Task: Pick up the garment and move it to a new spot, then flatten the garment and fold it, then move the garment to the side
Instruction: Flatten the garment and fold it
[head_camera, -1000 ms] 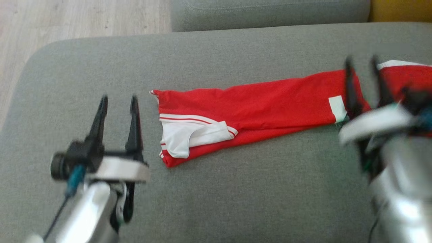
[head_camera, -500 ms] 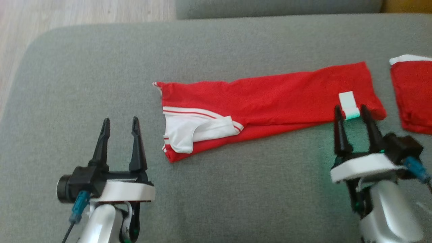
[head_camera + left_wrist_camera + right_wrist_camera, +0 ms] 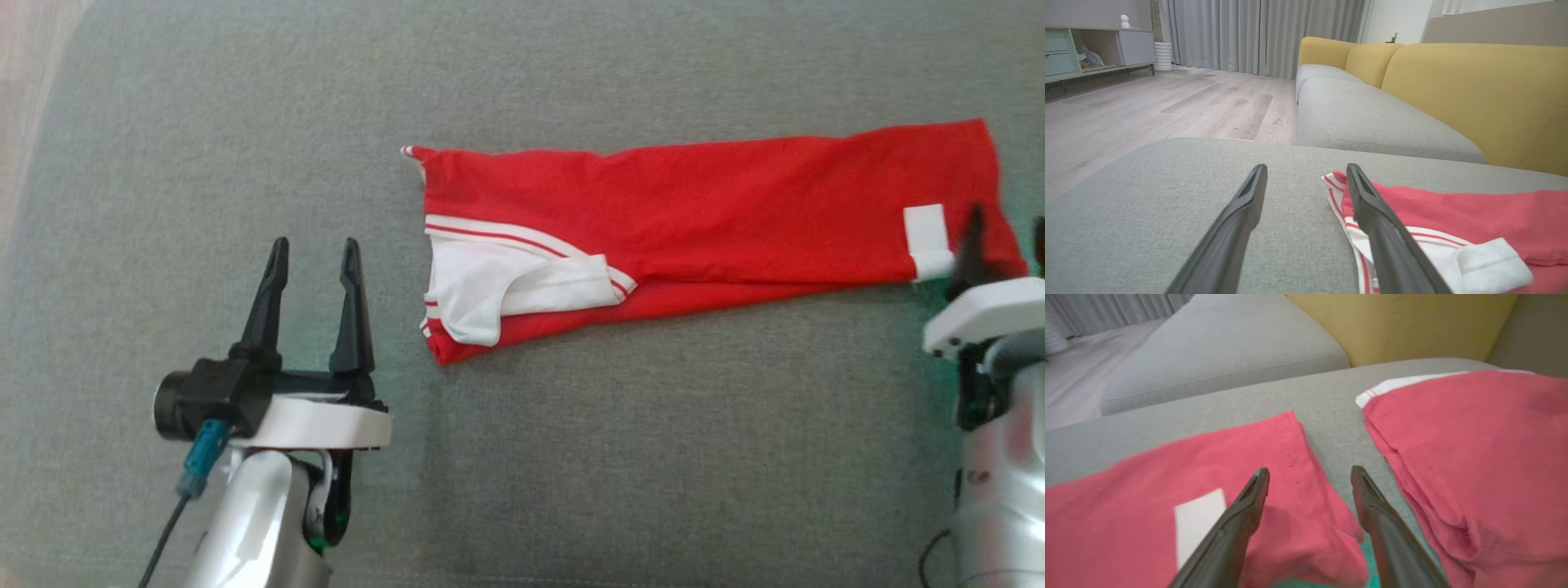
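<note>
Red garment [image 3: 718, 212] lies flat on grey cushion [image 3: 571, 457], folded into a long narrow strip running left to right across the head view, slightly tilted, right end higher in that view. Left end has a white panel [image 3: 498, 294] with red-white stripe trim, lying on top of the red. Near the right end there is a small white patch [image 3: 927, 237] by the lower edge. Left gripper [image 3: 316, 242] sits over bare cushion just left of the garment's left end, apart from it, fingers pointing up the view, jaws spread wide, nothing between them. In left wrist view its right finger overlaps the striped end of the garment in the picture and its left finger is over plain cushion; contact with cloth cannot tell. Right gripper [image 3: 1007, 219] is at the right edge of head view, at the garment's right end, just right of the patch, partly cut off by the frame. Jaws wide, holding nothing. In right wrist view the left finger is over the garment's corner beside the patch. The right finger is over the grey gap between the garment and a second red cloth [image 3: 1474, 449] lying to the right, white edge at its far end. The two red pieces are near but apart. Whether fingertips touch fabric cannot tell. Beyond the cushion: another grey seat [image 3: 1372, 118], yellow backrest [image 3: 1474, 90], wood floor [image 3: 1147, 110], grey curtains [image 3: 1257, 32].
</note>
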Tool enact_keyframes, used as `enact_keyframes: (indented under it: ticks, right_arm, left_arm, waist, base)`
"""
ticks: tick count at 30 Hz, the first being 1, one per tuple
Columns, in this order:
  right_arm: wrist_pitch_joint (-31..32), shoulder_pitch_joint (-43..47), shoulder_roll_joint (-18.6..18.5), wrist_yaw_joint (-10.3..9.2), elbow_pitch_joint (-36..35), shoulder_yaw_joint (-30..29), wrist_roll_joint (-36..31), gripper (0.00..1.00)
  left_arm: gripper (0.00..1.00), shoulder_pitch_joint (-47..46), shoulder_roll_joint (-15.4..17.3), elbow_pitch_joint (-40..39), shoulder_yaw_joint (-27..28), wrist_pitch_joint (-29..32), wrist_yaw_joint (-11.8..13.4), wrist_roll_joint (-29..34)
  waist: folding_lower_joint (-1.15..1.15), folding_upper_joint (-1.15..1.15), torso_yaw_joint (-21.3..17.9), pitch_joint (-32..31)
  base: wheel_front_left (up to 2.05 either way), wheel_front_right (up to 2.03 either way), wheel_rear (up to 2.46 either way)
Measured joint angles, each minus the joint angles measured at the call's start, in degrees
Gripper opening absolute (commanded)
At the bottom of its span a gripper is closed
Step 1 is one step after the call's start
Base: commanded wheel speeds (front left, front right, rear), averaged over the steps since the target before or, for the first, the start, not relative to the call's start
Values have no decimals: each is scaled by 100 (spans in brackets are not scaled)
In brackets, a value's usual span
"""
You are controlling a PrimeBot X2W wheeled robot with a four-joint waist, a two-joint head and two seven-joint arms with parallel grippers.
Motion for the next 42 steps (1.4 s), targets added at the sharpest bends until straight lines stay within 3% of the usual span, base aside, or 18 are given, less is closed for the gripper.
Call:
enact_keyframes:
  ticks: [5,9,10,11,15,22,31,37,42]
  right_arm:
    - [11,-232,41,0,417,-775,-661,100]
    - [60,-372,66,0,731,-1016,-931,100]
    - [60,-432,64,0,825,-1018,-931,84]
    - [63,-497,62,0,923,-1010,-922,0]
    - [-109,-730,94,0,1298,-806,-860,0]
    - [-261,-739,90,0,1368,-840,-858,0]
    - [-257,-522,-635,0,1095,-1221,-867,0]
    - [-232,-514,-367,0,925,-824,-689,0]
    - [-112,-515,-46,0,622,57,-243,0]
  left_arm:
    - [100,-37,-12,15,81,1,-92,60]
    - [100,-53,-20,18,153,0,-96,83]
    - [100,-53,-22,18,188,0,-112,119]
    - [100,-53,-23,19,215,0,-146,122]
    - [100,-53,-29,33,237,0,-196,169]
    - [100,-52,-29,63,268,0,-257,174]
    - [100,28,-29,120,252,1,-292,170]
    - [100,300,-29,157,248,0,-291,162]
    - [100,404,-29,148,255,0,-288,160]
  waist:
    - [0,0,76,99]
    - [-1,0,79,127]
    - [-1,0,75,131]
    - [-1,0,65,132]
    - [-1,0,-38,93]
    - [-1,0,-198,-97]
    - [-2,0,-340,-583]
    - [-2,0,-371,-942]
    - [-2,0,-356,-1213]
  base:
    - [0,0,0]
    - [0,0,0]
    - [0,0,0]
    - [0,0,0]
    - [0,0,0]
    - [0,0,0]
    - [0,0,0]
    - [0,0,0]
    - [0,0,0]
